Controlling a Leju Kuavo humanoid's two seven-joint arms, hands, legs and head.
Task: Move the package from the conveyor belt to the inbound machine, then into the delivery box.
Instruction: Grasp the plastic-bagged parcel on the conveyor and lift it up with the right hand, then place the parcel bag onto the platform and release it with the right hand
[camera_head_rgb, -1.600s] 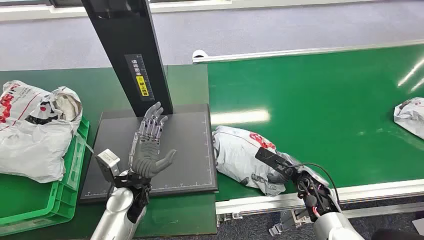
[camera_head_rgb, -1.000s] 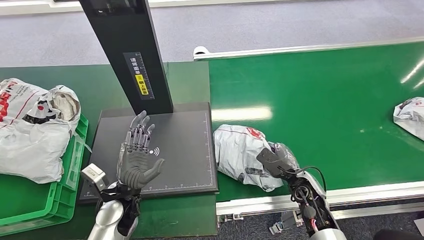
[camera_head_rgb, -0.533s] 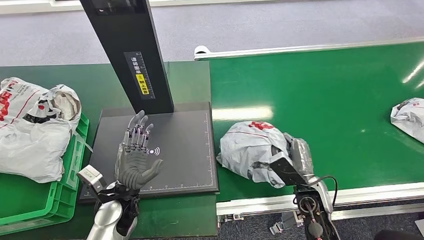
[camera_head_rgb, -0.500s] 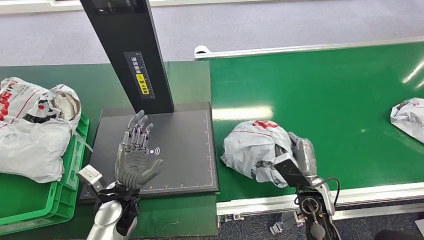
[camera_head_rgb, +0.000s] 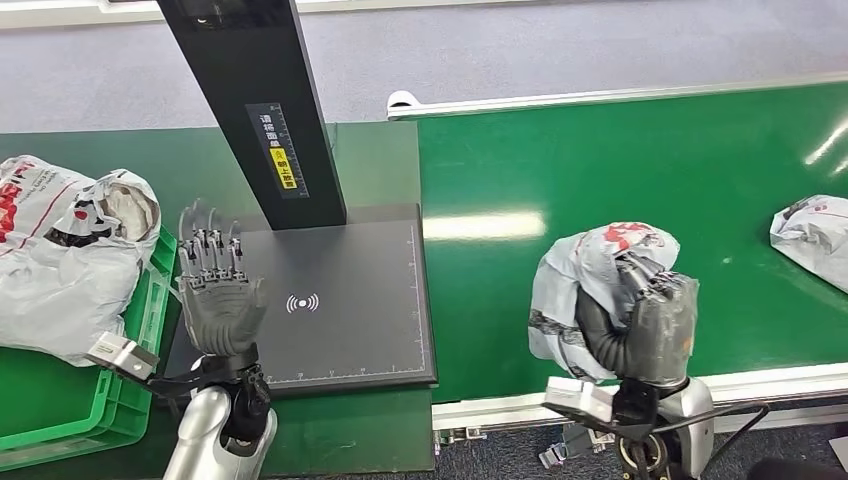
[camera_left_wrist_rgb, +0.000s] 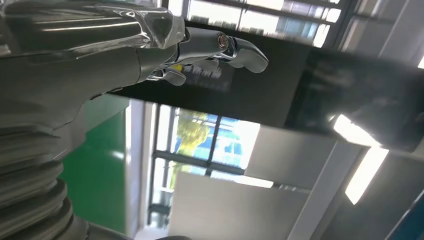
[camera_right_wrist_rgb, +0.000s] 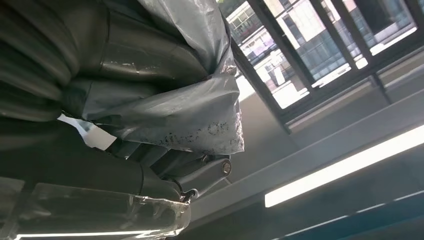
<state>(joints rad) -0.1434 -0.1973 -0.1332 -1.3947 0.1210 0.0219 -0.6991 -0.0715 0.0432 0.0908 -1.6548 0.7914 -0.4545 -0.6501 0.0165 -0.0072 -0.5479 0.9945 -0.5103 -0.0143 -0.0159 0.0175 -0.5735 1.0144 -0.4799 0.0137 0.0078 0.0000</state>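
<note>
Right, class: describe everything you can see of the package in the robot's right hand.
The package is a crumpled grey-white plastic mailer bag with red and black print. The right hand grips it from the near side, fingers curled round it, holding it bunched and upright over the near part of the green conveyor belt. The right wrist view shows wrinkled film draped over the fingers.

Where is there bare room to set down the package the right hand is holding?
The scanner pad is bare between the black post and its front edge, left hand bordering it. The green crate is crowded with a bagged package.
</note>
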